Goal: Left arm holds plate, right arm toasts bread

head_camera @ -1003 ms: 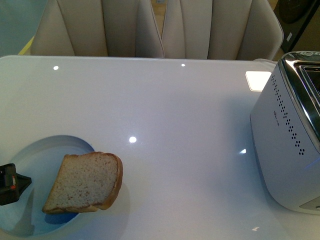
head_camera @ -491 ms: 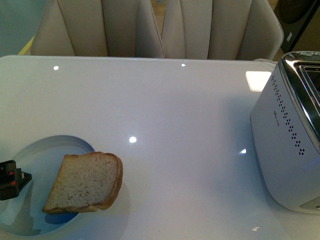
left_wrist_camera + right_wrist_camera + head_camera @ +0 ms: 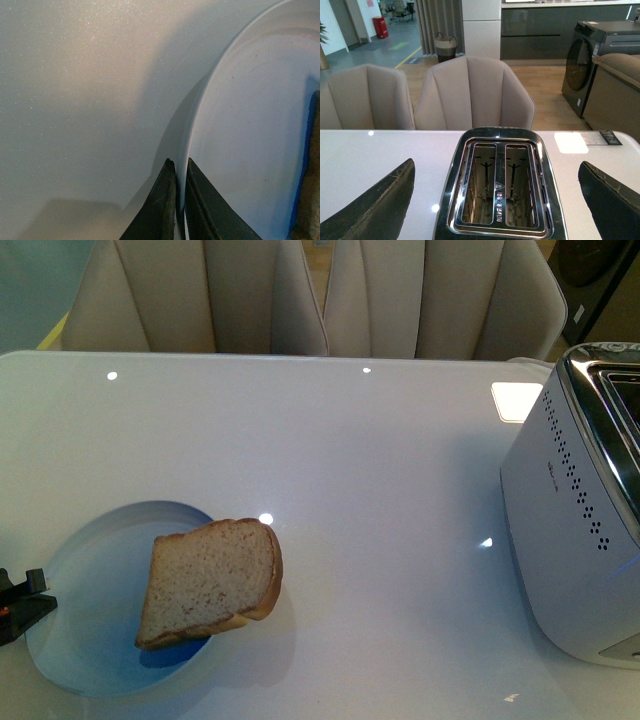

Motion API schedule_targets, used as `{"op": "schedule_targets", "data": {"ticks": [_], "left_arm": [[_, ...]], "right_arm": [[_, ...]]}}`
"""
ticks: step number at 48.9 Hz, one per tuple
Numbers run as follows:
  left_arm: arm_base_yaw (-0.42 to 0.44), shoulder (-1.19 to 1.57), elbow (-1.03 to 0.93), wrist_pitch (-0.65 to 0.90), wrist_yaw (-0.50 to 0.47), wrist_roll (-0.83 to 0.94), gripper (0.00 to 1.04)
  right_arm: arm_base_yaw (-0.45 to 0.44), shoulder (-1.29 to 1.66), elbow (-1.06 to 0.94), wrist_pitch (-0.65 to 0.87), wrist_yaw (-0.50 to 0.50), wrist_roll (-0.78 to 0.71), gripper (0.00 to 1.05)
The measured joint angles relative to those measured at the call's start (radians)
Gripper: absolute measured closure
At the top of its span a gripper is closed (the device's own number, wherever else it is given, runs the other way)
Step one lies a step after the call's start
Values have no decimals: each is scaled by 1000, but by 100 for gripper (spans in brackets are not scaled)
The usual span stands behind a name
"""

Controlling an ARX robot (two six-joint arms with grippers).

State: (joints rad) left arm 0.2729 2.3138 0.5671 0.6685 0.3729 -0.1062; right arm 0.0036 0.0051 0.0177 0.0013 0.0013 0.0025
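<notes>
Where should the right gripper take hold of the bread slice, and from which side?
Probably the rounded crust end of the bread, which hangs past the rim of the plate toward the toaster. Come from the robot's right, one jaw above and one below: the slice lies flat, so only that overhanging end seems to leave room beneath.

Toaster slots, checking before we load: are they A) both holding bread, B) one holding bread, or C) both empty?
C: the right wrist view looks into both slots of the toaster and shows only bare wire guides; the bread rests on the plate.
</notes>
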Motion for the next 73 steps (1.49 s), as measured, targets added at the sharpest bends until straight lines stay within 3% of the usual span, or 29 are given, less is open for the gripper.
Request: {"op": "schedule_targets", "data": {"ticks": [27, 42, 51, 63, 73], "left_arm": [[109, -215, -82, -138, 90, -62, 102], [101, -498, -118, -303, 132, -104, 102], [39, -645, -118, -399, 117, -150, 102], [-160, -846, -62, -557, 50, -252, 102], [-352, -896, -3, -592, -21, -335, 102]], "right_arm": [[0, 0, 0, 0, 0, 0, 9], [0, 0, 0, 0, 0, 0, 9], [0, 0, 0, 0, 0, 0, 9], [0, 0, 0, 0, 0, 0, 9], [0, 0, 0, 0, 0, 0, 9]]}}
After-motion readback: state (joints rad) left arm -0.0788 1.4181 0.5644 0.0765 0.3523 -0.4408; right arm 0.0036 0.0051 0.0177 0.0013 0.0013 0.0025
